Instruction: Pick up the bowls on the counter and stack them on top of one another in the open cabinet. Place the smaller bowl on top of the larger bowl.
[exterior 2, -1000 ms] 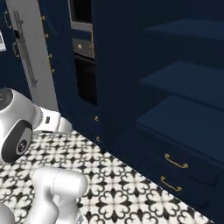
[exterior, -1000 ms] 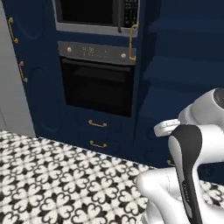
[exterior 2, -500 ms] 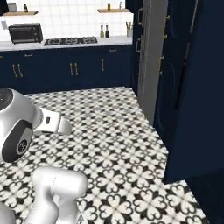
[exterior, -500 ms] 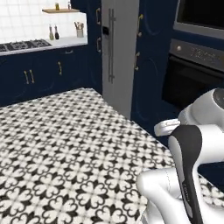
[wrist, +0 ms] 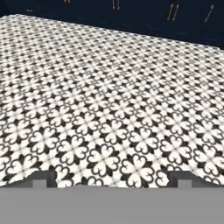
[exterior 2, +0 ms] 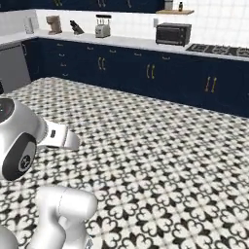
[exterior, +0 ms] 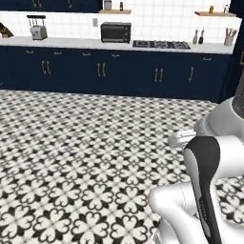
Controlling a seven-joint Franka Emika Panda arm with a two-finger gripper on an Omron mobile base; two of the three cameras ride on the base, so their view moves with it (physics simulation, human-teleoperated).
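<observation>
Left base view swung from the oven wall to the far white counter (exterior: 119, 45), so your wide-open, empty gripper (wrist: 111, 178) was hunting bowls over patterned floor (wrist: 109, 109).

Glossy black-and-white patterned tile floor (exterior: 71, 157), matt navy cabinet fronts (exterior: 119, 74), brass handles (exterior: 100, 70).
</observation>
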